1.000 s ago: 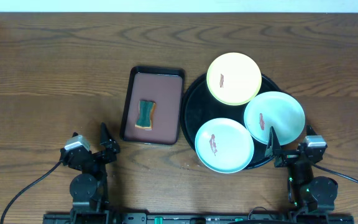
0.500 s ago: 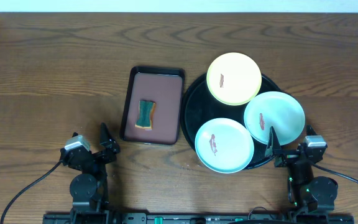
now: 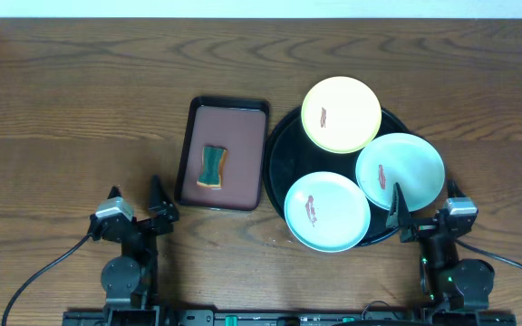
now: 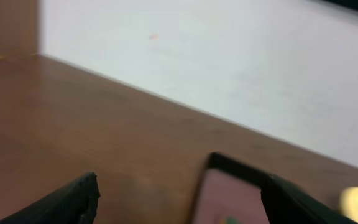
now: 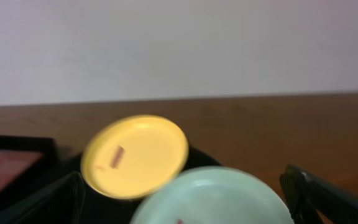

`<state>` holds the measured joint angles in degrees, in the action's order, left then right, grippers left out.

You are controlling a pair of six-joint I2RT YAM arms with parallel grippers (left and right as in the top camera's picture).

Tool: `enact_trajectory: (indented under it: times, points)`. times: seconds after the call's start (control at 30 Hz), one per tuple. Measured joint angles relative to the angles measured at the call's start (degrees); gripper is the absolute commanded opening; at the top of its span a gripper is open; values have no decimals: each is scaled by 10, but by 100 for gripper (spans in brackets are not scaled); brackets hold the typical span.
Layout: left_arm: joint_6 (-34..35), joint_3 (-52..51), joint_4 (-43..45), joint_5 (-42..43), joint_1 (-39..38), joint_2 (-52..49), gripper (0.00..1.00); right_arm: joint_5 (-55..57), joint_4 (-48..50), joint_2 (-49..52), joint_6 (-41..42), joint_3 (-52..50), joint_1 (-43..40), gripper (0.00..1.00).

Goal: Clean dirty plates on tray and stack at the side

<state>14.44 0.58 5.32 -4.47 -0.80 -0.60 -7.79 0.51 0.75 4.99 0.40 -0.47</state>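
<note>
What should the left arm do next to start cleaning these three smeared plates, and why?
Probably move the open left claw to the right, over the small green-and-tan sponge lying on the rectangular brown tray. That claw is empty, and the pale yellow plate and two mint-green plates on the round black tray each show a red-brown smear, so a wiping tool seems needed first.

Wood-grain table (image 3: 80,100), glossy blk tray (image 3: 279,158).
</note>
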Motion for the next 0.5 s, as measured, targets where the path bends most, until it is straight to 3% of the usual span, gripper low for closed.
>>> enact_trajectory:
  times: [0.23, 0.33, 0.5]
  points:
    - [7, 27, 7, 51, 0, -22, 84, -78, 32, 2, 6, 21, 0, 99]
    - [8, 118, -50, 61, 0, -79, 84, -84, 11, 28, 6, 75, 0, 99]
    - [8, 336, -194, 106, 0, -233, 84, -92, -85, 158, 6, 251, 0, 99]
